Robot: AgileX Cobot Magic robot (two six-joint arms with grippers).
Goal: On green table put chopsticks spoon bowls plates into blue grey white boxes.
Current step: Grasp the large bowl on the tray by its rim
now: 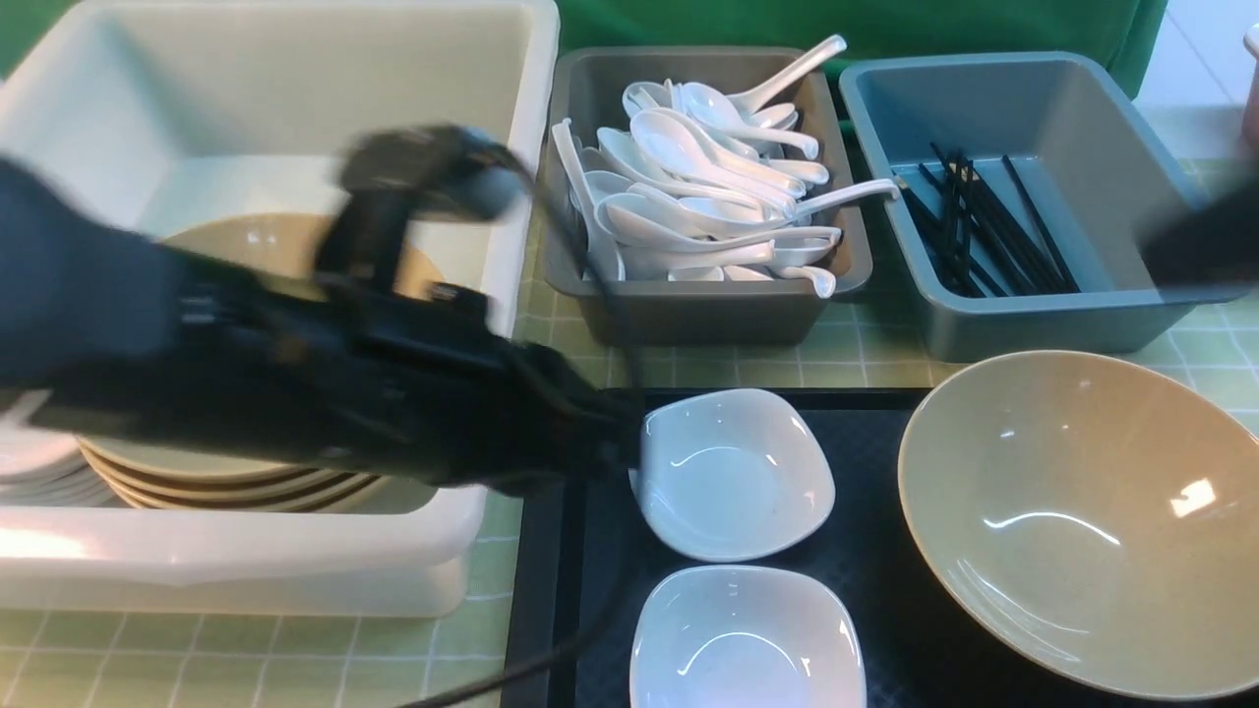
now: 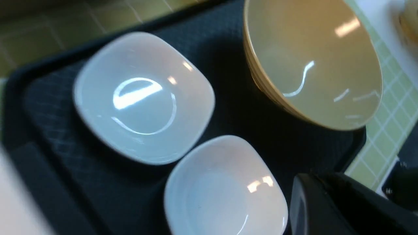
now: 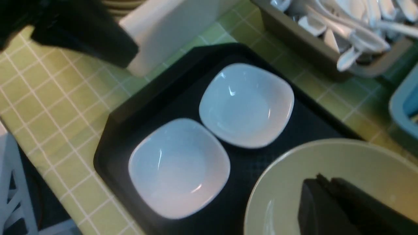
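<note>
Two white plates (image 1: 733,472) (image 1: 748,639) and a tan bowl (image 1: 1082,521) sit on a black tray (image 1: 885,433) on the green table (image 1: 246,659). My left gripper (image 1: 615,447) is shut and empty, just left of the far plate's rim. In the left wrist view it (image 2: 298,186) sits beside a plate (image 2: 225,192). My right gripper (image 3: 313,186) is shut and empty above the tan bowl (image 3: 343,160). Its arm (image 1: 1205,241) is a blur at the right. The white box (image 1: 246,551) holds stacked bowls (image 1: 246,487), the grey box (image 1: 689,315) spoons (image 1: 708,187), the blue-grey box (image 1: 1043,334) chopsticks (image 1: 984,226).
The three boxes stand along the far side, with the white one reaching down the left. The tray lies in front of the grey and blue-grey boxes. A black cable (image 1: 551,659) trails over the tray's left edge. My left arm crosses over the white box.
</note>
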